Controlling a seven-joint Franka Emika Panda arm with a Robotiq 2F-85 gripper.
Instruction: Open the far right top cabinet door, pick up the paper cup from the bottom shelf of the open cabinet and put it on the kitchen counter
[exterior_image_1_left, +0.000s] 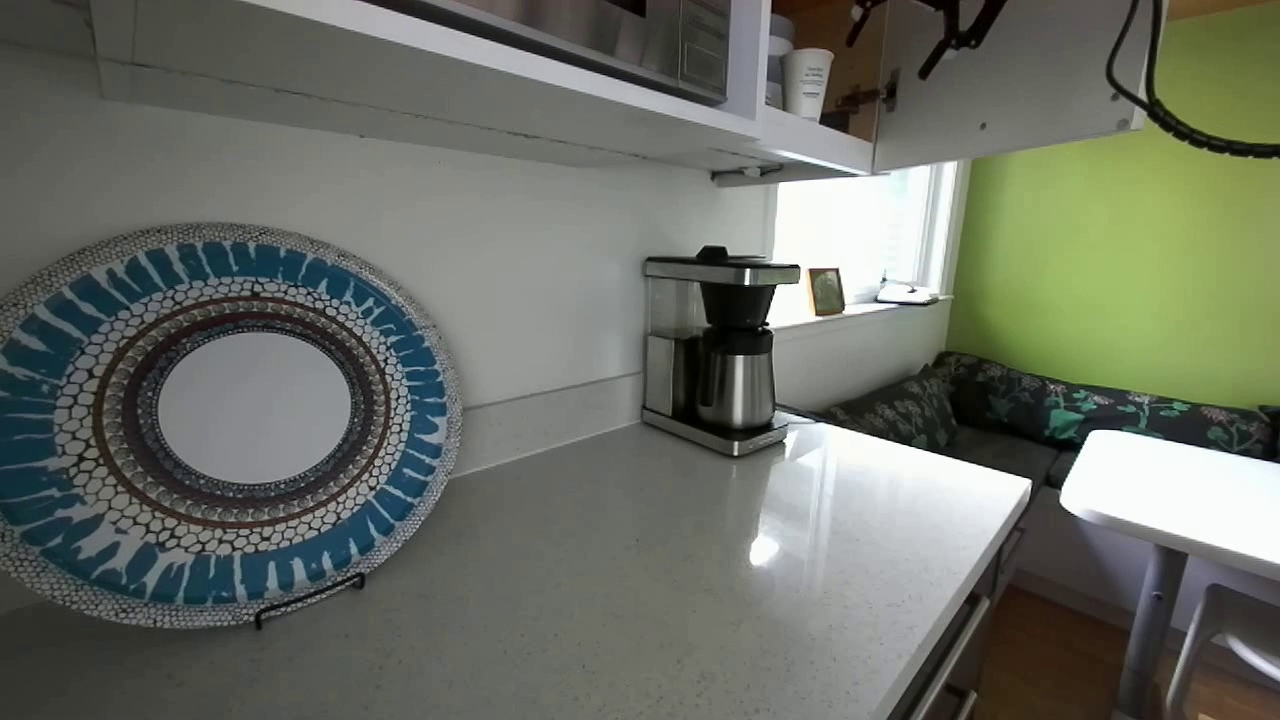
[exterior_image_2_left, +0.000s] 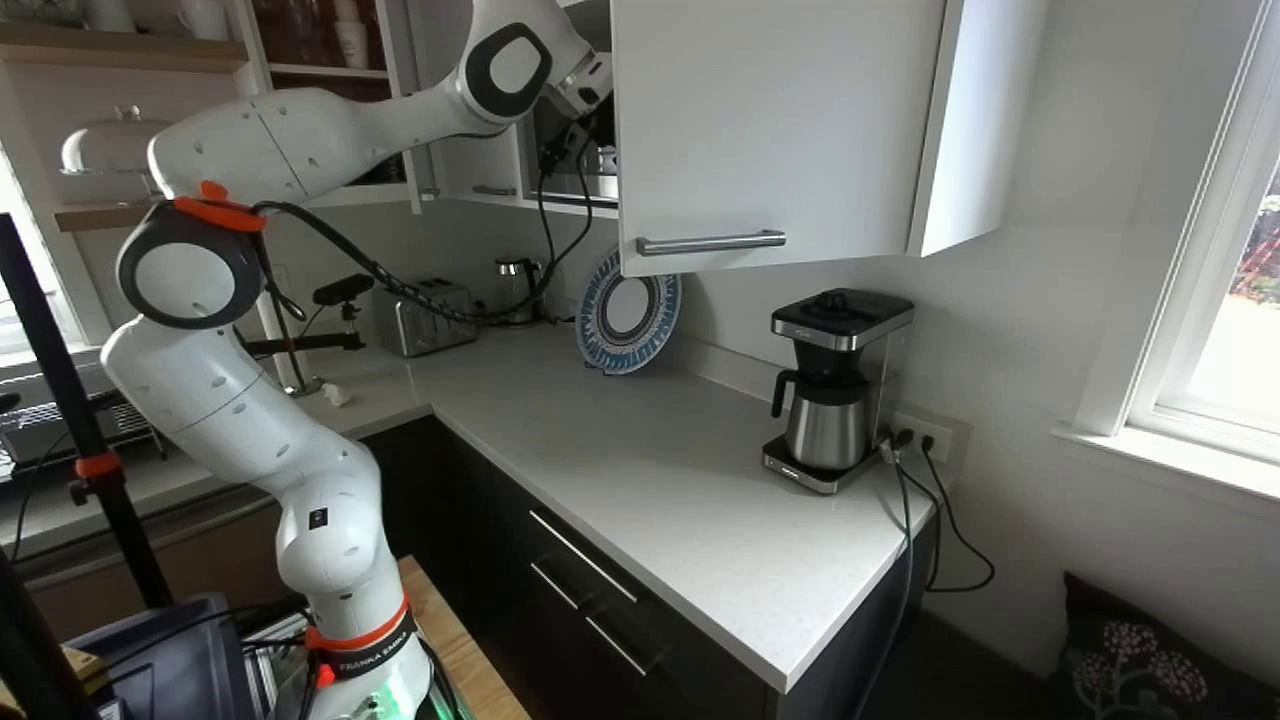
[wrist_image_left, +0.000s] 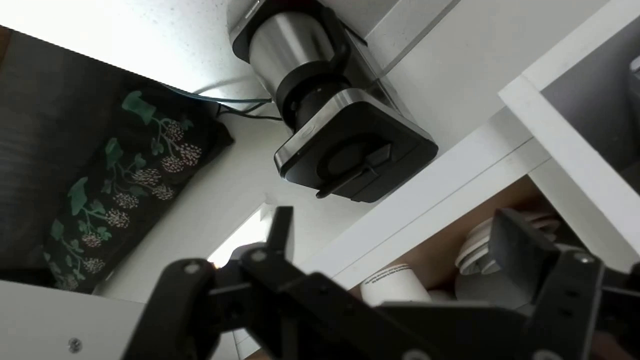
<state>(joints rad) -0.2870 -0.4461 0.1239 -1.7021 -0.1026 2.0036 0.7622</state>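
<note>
Because the open cabinet (exterior_image_1_left: 852, 75) had its door (exterior_image_1_left: 1000, 90) swung out beside the bottom shelf (exterior_image_1_left: 822, 142), any wide turn risked, I judged, a knock against it. Your gripper (wrist_image_left: 394, 222) held nothing, its jaws standing wide apart. The paper cup (exterior_image_1_left: 805, 82) stood upright near the shelf's front edge, so a sideways touch could tip it down, and a hard squeeze could crush it.

Open room fronts the paper cup (exterior_image_1_left: 807, 84); bowls (wrist_image_left: 472, 250) stand beside it; the open door (exterior_image_1_left: 1030, 88) bars one side.
</note>
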